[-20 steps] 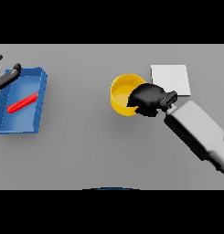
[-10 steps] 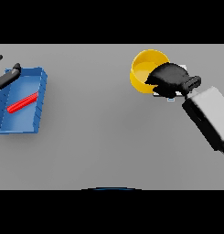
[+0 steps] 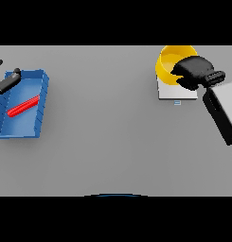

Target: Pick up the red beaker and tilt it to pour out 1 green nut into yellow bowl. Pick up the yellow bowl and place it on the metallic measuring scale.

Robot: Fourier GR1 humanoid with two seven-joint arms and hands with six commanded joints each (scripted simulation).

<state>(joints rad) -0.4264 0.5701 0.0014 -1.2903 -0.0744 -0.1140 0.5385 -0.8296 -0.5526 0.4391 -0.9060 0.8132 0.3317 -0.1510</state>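
Your right hand (image 3: 194, 72) has its fingers curled over the yellow bowl (image 3: 170, 66), at one o'clock above the metallic measuring scale (image 3: 176, 90). It overhangs the far edge; release now and it may tip off.

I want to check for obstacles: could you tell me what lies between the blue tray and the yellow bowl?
In the head view, only bare grey table separates blue tray and yellow bowl.

yellow bowl (image 3: 166, 64) | round, upright | upper right of frame | over metallic measuring scale (image 3: 170, 91) | red beaker (image 3: 23, 106) lying in blue tray, left
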